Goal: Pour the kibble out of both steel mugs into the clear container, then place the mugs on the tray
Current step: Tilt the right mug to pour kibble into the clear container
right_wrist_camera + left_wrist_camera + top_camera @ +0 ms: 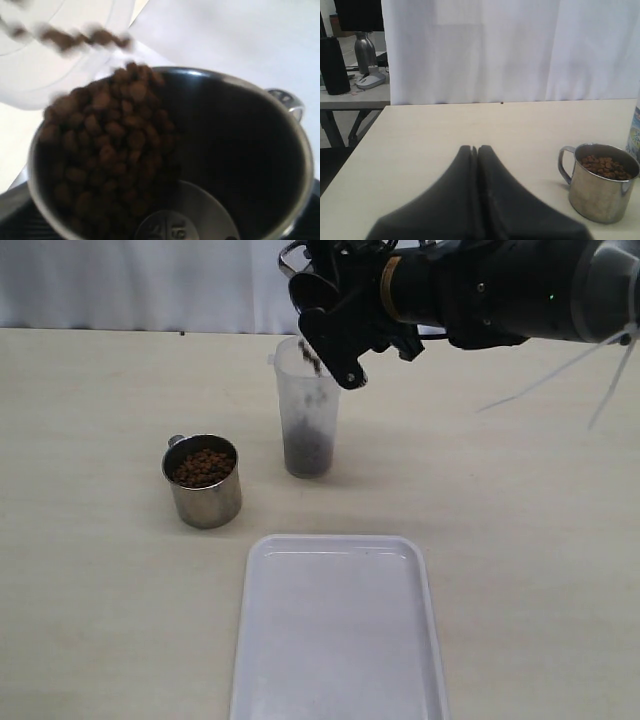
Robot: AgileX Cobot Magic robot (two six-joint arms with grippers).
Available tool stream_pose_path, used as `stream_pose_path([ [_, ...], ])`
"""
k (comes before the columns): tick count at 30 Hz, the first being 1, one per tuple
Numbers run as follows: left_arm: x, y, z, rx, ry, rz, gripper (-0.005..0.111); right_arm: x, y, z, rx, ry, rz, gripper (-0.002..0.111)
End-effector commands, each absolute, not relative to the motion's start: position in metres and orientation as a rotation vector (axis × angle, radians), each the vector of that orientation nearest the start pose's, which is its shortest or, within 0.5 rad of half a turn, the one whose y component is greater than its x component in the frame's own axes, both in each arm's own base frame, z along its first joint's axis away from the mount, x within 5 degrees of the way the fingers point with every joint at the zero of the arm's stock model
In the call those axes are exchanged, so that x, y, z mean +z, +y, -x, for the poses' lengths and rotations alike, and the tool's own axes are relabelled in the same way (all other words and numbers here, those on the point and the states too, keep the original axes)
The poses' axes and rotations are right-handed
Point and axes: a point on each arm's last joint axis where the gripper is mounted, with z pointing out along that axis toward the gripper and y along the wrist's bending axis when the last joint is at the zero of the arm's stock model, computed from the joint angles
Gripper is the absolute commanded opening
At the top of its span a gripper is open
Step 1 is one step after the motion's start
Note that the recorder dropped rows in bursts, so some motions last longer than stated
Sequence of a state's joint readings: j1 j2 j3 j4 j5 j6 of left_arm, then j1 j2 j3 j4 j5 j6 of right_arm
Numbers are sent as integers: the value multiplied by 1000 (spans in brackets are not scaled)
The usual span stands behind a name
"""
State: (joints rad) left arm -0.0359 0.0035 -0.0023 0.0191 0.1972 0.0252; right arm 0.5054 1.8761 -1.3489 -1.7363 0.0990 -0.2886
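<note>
The white tray (338, 630) is laid at the table's front. Behind it, a tilted steel mug (250, 125) is clamped by the right gripper (335, 320) above the clear container (307, 410), where kibble (105, 140) is seen falling. A second steel mug (204, 502), full, is stood left of the container. The left gripper (477, 150) is pressed closed on nothing.

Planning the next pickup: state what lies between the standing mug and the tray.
Nothing: only bare table separates the mug and the tray, seen in the exterior view.

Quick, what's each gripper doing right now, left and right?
Left gripper: shut, holding nothing.
Right gripper: shut on a mug, tipping kibble into the container.
</note>
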Motion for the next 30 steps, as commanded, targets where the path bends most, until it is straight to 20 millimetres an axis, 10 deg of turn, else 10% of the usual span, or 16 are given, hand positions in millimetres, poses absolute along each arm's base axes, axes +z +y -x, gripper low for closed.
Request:
stream_pose_path([
  [1,196,-2,-56,-1,1671,-63,0,263,213,-386,-1058,667,2036,5],
  [30,197,-2,-56,-1,1666,-63,0,266,232,-374,-1296,442,2151,5],
])
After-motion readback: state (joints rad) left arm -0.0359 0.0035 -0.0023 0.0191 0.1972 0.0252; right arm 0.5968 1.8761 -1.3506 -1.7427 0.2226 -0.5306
